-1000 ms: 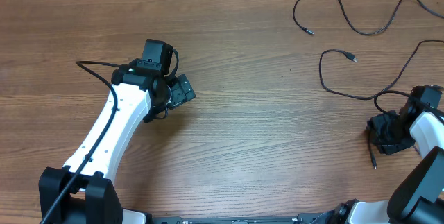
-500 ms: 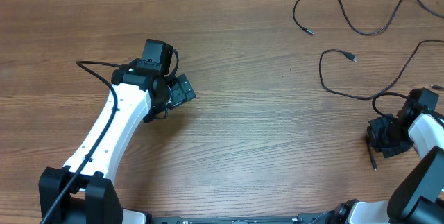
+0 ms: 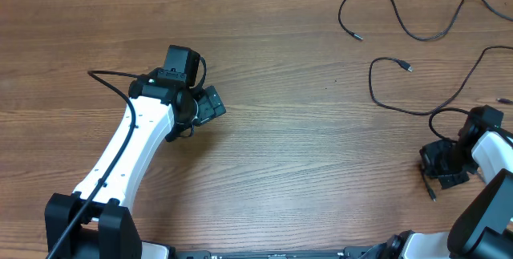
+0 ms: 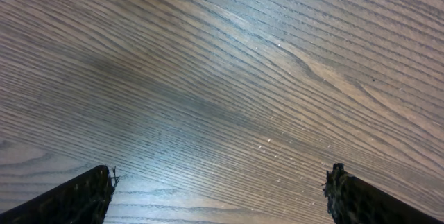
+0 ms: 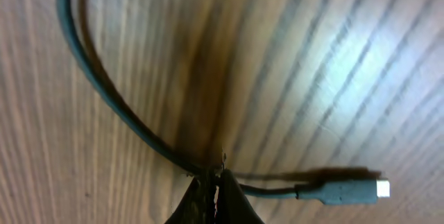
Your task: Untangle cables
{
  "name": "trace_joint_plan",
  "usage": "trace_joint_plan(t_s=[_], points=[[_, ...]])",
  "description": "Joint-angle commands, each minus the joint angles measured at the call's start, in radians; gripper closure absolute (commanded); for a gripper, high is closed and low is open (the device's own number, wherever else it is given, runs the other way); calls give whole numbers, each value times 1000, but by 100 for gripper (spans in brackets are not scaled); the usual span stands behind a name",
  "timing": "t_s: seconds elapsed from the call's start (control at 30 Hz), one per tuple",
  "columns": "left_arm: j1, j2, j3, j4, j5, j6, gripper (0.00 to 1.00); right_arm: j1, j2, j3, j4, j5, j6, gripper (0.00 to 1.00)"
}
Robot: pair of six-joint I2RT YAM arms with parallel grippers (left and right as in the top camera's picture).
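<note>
Black cable [image 5: 114,106] is now pinched in the right gripper [image 5: 215,193], wider before (left gripper [image 4: 218,189] gapes, unmoved).

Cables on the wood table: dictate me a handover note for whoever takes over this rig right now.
Left gripper: open, empty, over the bare wooden table.
Right gripper: shut on a thin black cable near its silver-tipped plug, at the table's right side.
Upper looped black cable and lower black cable lie spread, not crossing each other.
Left: draw the held cable clear of the lower one, which it seems to meet, and lay it out.
</note>
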Motion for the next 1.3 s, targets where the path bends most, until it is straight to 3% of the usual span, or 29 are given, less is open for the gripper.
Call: trace_joint_plan(t_s=[0.0, 0.7, 0.73, 0.8, 1.17, 1.27], points=[[-2, 10, -1, 1, 1, -11, 1, 1, 1, -6, -14, 11, -7, 96], [-2, 10, -1, 2, 1, -11, 0, 1, -56, -2, -130, 9, -6, 96], [-2, 10, -1, 2, 1, -11, 0, 1, -59, -2, -124, 8, -6, 95], [-2, 10, -1, 2, 1, -11, 0, 1, -59, -2, -111, 8, -6, 79], [-2, 10, -1, 5, 0, -11, 0, 1, -59, 83, -150, 12, -33, 59], [-2, 10, -1, 5, 0, -11, 0, 1, -59, 99, -108, 12, -33, 43]])
